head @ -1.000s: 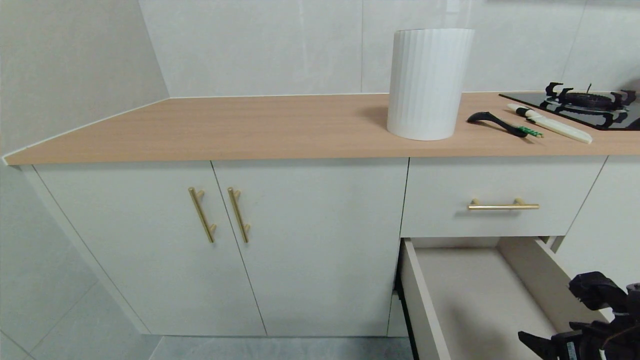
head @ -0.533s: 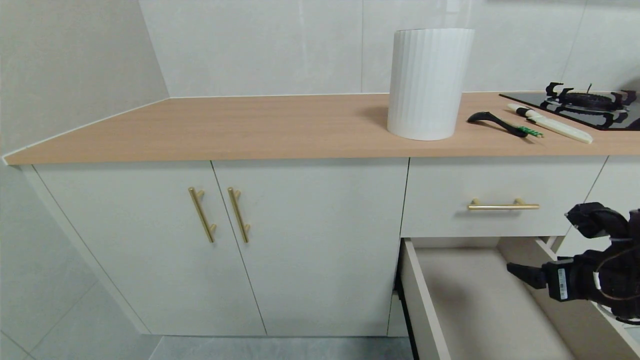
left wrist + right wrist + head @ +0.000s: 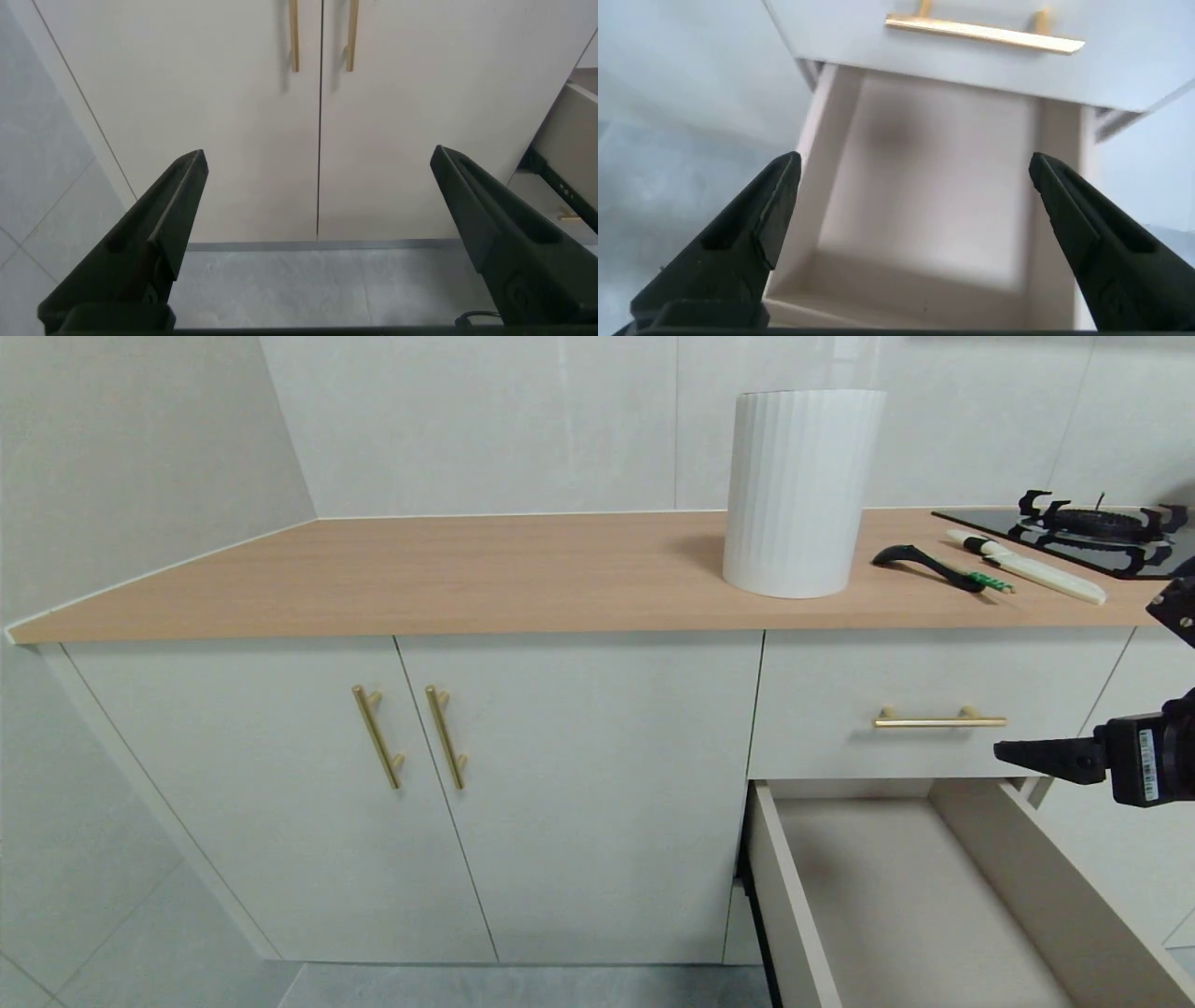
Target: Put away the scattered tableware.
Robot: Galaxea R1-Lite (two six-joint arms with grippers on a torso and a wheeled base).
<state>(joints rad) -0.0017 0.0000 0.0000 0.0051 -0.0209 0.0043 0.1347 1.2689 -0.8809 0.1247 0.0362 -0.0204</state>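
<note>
A black utensil with a green end [image 3: 938, 567] and a white knife with a black band [image 3: 1027, 567] lie on the wooden countertop [image 3: 467, 574], to the right of a tall white ribbed container [image 3: 798, 490]. Below them the lower drawer [image 3: 784, 896] stands pulled out with nothing inside. My right gripper [image 3: 1083, 681] hangs open at the right edge, in front of the upper drawer and above the open one. In the right wrist view this gripper [image 3: 912, 166] looks down into the drawer [image 3: 817, 149]. My left gripper [image 3: 318, 157] is open, low, facing the cabinet doors.
A gas stove [image 3: 1097, 527] sits at the counter's far right. The shut upper drawer has a gold bar handle [image 3: 938, 720]. Two cabinet doors with gold handles [image 3: 406, 737] are to the left. Walls close the counter's left side and back.
My right gripper has risen from low beside the open drawer to the height of the upper drawer's front. The tableware and the drawer have not moved.
</note>
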